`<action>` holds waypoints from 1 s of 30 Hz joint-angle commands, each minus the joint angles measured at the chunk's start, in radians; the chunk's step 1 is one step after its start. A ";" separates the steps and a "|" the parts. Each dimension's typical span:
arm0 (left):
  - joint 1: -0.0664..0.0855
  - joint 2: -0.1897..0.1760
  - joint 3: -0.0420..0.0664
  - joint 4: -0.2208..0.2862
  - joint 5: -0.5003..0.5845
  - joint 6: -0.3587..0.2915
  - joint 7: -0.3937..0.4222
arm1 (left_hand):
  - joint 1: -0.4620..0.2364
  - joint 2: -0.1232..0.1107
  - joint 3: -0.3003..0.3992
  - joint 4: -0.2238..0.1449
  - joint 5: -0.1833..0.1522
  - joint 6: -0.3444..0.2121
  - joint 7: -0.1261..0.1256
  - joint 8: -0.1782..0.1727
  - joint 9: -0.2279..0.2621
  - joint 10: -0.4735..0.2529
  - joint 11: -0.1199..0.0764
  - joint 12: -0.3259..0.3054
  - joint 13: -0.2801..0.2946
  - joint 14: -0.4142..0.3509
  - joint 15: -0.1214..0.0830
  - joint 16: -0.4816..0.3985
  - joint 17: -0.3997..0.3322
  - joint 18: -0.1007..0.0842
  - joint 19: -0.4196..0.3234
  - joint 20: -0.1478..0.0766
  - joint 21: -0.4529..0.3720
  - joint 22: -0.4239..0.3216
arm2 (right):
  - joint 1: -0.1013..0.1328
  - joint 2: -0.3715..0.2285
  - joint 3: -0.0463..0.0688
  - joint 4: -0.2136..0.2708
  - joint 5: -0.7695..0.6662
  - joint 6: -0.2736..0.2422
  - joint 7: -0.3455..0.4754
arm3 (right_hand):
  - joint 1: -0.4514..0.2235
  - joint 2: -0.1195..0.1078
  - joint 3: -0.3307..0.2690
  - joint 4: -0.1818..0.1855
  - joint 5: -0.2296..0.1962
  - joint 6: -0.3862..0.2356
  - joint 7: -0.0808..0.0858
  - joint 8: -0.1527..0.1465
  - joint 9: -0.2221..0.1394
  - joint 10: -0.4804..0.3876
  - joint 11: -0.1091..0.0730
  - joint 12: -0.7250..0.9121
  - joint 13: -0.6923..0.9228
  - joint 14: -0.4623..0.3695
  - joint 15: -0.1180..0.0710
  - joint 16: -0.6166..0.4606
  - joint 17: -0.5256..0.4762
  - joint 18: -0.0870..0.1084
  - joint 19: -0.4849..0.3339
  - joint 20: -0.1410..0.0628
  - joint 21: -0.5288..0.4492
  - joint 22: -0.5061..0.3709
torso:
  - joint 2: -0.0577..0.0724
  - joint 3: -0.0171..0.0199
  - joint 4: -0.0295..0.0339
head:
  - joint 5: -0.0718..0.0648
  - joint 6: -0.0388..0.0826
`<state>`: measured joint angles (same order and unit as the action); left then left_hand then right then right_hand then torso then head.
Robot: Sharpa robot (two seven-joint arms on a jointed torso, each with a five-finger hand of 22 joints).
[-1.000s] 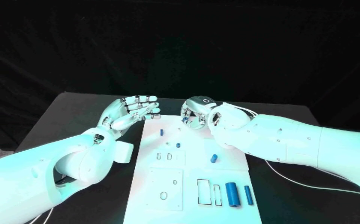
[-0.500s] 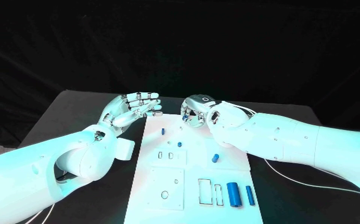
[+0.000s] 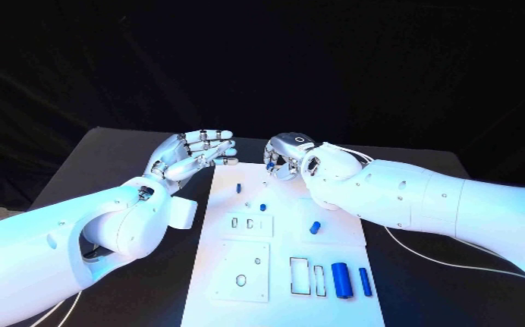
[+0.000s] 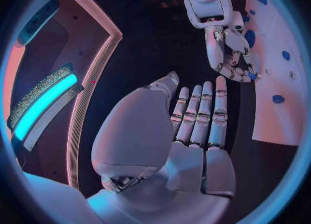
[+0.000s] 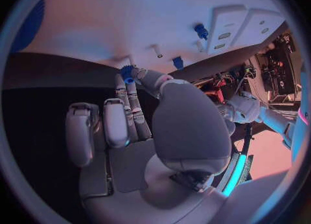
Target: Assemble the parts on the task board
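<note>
Right hand (image 3: 290,157) hovers over the far end of the task board (image 3: 339,247), fingers curled down, thumb and a finger pinching a small blue part (image 5: 127,72) at the tips; the same part shows in the left wrist view (image 4: 250,75), tucked under the fingertips. Just below the fingertips a thin white peg (image 5: 157,52) stands on the board.

Left hand (image 3: 195,154) is just beside the right hand, off the board's far left corner, palm turned toward the robot, fingers straight and close together, holding nothing; fingers (image 4: 202,115) lie flat side by side.

Near the right hand, toward the robot: a short blue part (image 3: 239,188) standing at the board's left side, a small blue part (image 3: 262,207) in the middle, another blue part (image 3: 314,227) beside the right forearm. Further out, a pair of small slots (image 3: 249,223), then a square plate with an oval hole (image 3: 240,281). At the near end, well apart from both hands, a big blue cylinder (image 3: 341,280) and a slim blue bar (image 3: 364,282) lie side by side next to rectangular cutouts (image 3: 299,276).
</note>
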<state>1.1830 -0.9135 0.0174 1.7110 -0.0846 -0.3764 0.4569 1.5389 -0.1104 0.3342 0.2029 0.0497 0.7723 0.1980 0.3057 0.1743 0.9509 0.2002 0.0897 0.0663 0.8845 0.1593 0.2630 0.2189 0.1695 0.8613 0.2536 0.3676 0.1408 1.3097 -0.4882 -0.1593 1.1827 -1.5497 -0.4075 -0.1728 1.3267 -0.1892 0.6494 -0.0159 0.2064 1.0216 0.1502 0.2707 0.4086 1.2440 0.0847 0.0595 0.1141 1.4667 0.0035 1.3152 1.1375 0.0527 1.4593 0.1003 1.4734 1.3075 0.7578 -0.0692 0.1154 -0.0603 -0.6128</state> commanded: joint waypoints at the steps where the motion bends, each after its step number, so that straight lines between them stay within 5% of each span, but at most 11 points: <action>1: 0.002 0.002 0.001 0.004 -0.001 0.008 0.004 | 0.006 -0.001 0.005 0.001 0.002 0.008 0.057 -0.004 -0.002 0.004 0.002 -0.007 -0.002 0.008 -0.002 0.004 0.001 0.010 0.003 -0.003 0.006 0.001 | -0.006 0.003 -0.004 -0.005 -0.012 0.043 0.000 | -0.006 0.005 -0.001 -0.003 -0.004 -0.011 0.000 -0.001 0.002 0.004 -0.006 0.003 0.021 0.024 -0.005 0.002 -0.004 -0.012 -0.003 0.005 -0.003 0.093 | 0.000 -0.0004 -0.0002 | 0.001 0.001; 13: 0.002 0.001 0.001 0.003 -0.001 0.009 0.003 | 0.006 -0.001 0.005 0.001 0.002 0.008 0.057 -0.004 -0.002 0.004 0.002 -0.007 -0.002 0.008 -0.002 0.004 0.001 0.010 0.003 -0.003 0.006 0.001 | -0.007 -0.011 -0.004 0.009 -0.011 0.072 -0.002 | -0.010 0.002 -0.002 -0.002 -0.005 -0.014 0.001 -0.002 0.004 0.001 -0.005 0.003 0.021 0.024 -0.004 0.002 -0.005 -0.012 -0.004 0.006 -0.003 0.093 | 0.001 -0.0009 -0.0014 | 0.002 -0.002; 30: 0.002 0.001 0.001 0.000 -0.001 0.010 0.001 | 0.006 -0.001 0.005 0.001 0.002 0.008 0.057 -0.004 -0.002 0.004 0.002 -0.007 -0.002 0.008 -0.002 0.004 0.001 0.010 0.003 -0.003 0.006 0.001 | -0.010 -0.026 -0.005 0.042 -0.012 0.045 -0.003 | -0.014 0.001 -0.002 0.000 -0.004 -0.014 0.000 -0.002 0.006 0.002 -0.005 0.004 0.021 0.023 -0.003 0.002 -0.007 -0.012 -0.005 0.007 -0.004 0.092 | 0.002 -0.0011 -0.0013 | 0.004 0.000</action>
<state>1.1835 -0.9142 0.0174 1.7092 -0.0846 -0.3762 0.4532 1.5389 -0.1104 0.3342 0.2028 0.0497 0.7723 0.1980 0.3057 0.1734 0.9509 0.2002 0.0897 0.0663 0.8845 0.1593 0.2630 0.2186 0.1695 0.8613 0.2536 0.3671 0.1405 1.3055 -0.5133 -0.1602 1.2239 -1.5512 -0.3872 -0.1765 1.3223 -0.1854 0.6487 -0.0153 0.1978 1.0142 0.1502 0.2689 0.4124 1.2452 0.0859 0.0567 0.1148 1.4667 0.0035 1.3151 1.1306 0.0532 1.4554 0.1042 1.4734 1.3081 0.7592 -0.0704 0.1148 -0.0569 -0.6131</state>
